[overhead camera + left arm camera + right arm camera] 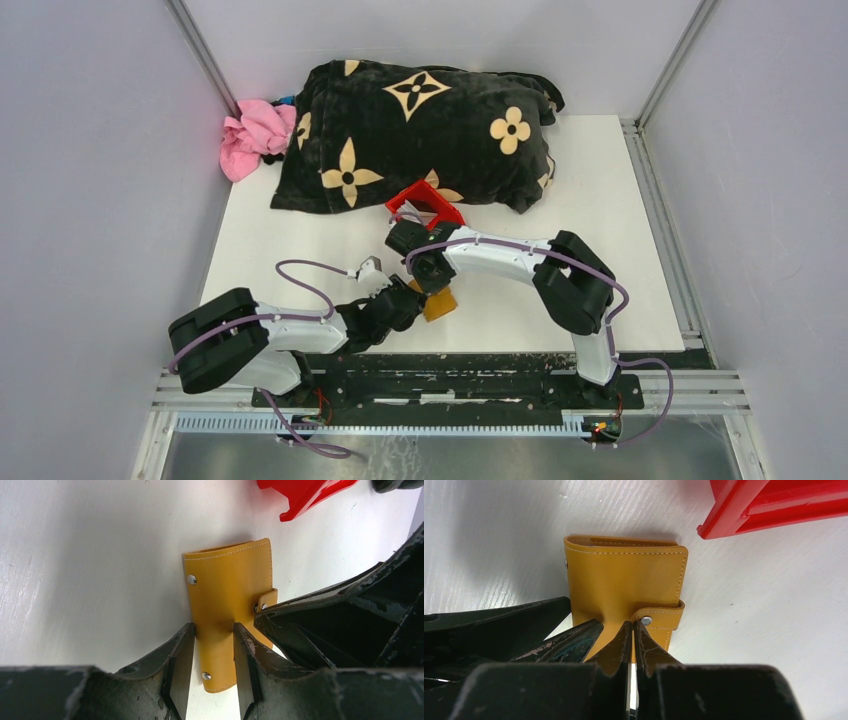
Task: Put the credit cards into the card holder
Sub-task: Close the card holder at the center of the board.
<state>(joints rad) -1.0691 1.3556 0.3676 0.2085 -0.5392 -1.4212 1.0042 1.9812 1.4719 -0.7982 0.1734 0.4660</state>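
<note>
The card holder [441,304] is a tan-yellow leather wallet, folded shut and lying flat on the white table, its snap strap [659,617] across one edge. It also shows in the left wrist view [227,587] and the right wrist view [621,580]. My left gripper [214,632] is open a little, one finger over the holder and the other at its long edge. My right gripper [633,625] is pinched shut at the end of the strap, beside the snap. No credit cards are in view.
A red plastic bin [425,206] stands just beyond the holder, with its corner in the wrist views [305,495] [774,505]. A black flowered blanket [420,130] and a pink cloth [250,135] lie at the back. Both arms meet close together over the holder.
</note>
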